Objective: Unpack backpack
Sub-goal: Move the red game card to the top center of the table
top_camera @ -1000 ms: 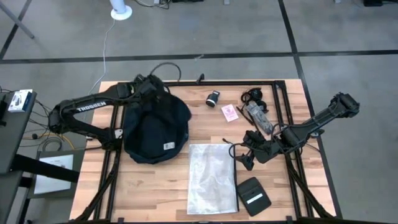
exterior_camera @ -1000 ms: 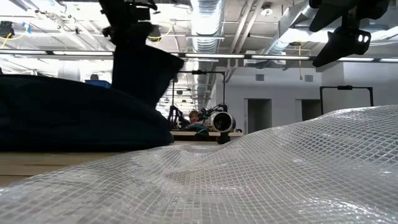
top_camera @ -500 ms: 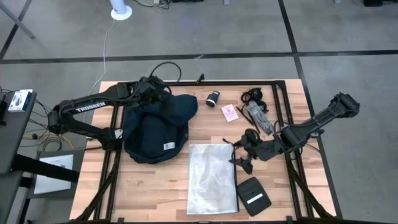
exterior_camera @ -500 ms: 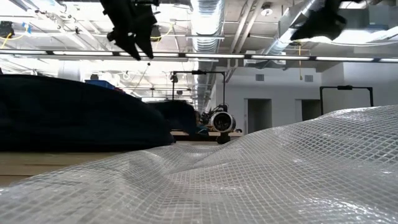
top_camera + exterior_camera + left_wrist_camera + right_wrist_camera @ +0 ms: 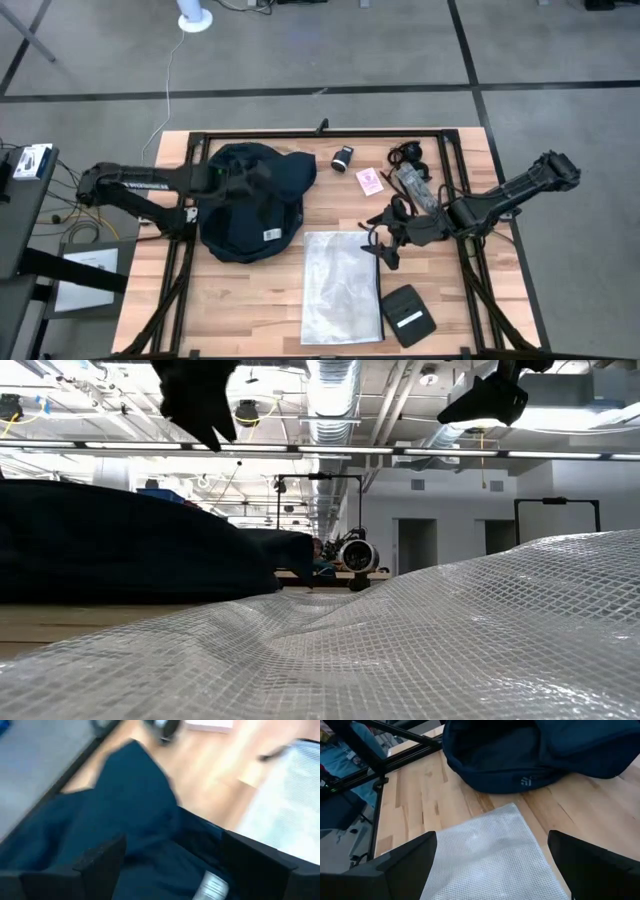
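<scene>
Your left gripper (image 5: pixel 243 178) hangs over the backpack (image 5: pixel 250 203), fingers spread wide with nothing between them; the navy fabric lies just below and ahead of it. Your right gripper (image 5: pixel 378 242) is wide too and holds nothing, poised over the edge of the mesh bag (image 5: pixel 340 286), with the backpack farther ahead of it and the pouch (image 5: pixel 408 315) off to its side.

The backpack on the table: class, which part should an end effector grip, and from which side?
Grip the loose flap of the backpack, the fold reaching toward the small black cylinder. It lies flatter and freer than the rounded bulk. Probably best to come from above with the open left end effector, already over it.
</scene>
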